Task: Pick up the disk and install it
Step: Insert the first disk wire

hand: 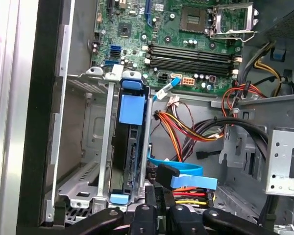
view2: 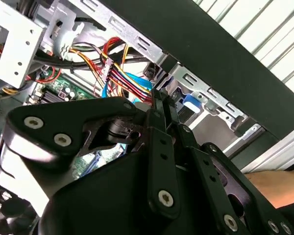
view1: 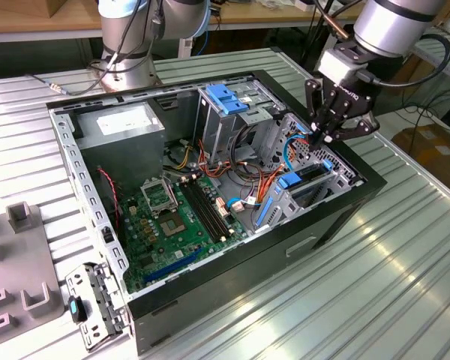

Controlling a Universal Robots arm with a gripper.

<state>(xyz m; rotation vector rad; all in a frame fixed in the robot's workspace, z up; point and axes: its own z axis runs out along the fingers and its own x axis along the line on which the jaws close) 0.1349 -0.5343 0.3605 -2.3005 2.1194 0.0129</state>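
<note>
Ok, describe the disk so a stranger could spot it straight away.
Find the open black computer case, then the metal bay in the corner beneath the gripper. The disk stands on edge in that bay, a thin dark slab framed in blue plastic, unlike the taller grey cage topped with a blue latch.

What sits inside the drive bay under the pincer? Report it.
The disk stands on edge inside the drive bay, its blue carrier frame showing at both ends. The pincer hangs just above it. The disk's broad faces are covered by the bay's metal walls.
</note>
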